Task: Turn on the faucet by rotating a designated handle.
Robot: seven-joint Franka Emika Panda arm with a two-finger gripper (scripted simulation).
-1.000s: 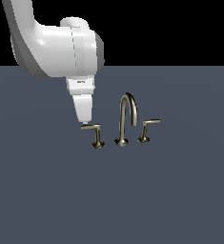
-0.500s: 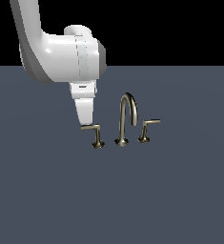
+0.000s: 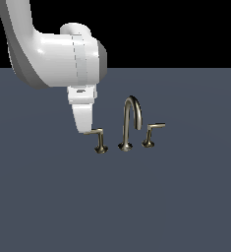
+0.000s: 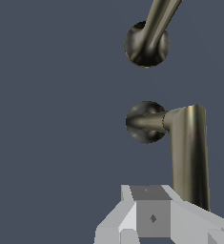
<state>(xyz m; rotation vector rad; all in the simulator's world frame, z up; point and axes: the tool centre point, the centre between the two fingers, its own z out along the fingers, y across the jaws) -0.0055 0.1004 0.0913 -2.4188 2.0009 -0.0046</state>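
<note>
Flat grey-blue floor (image 3: 48, 206), black backdrop behind. Gripper (image 3: 83, 129) low at free end of handle (image 3: 100, 141) arm, touching or just beside it; jaw opening not discernible, grasp cannot be confirmed. Faucet (image 3: 129, 124) spout just beyond handle toward exterior view's right, smaller lever (image 3: 151, 134) farther right.

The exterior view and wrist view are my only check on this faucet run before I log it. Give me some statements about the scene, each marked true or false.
1. The gripper is at the far end of the handle arm. True.
2. The spout stands between two levers. True.
3. The gripper is at the smaller lever. False: it is at the lever on the exterior view's left.
4. The spout lies flat on the surface. False: it stands upright and arches over.
5. The surface is dark grey-blue. True.
</note>
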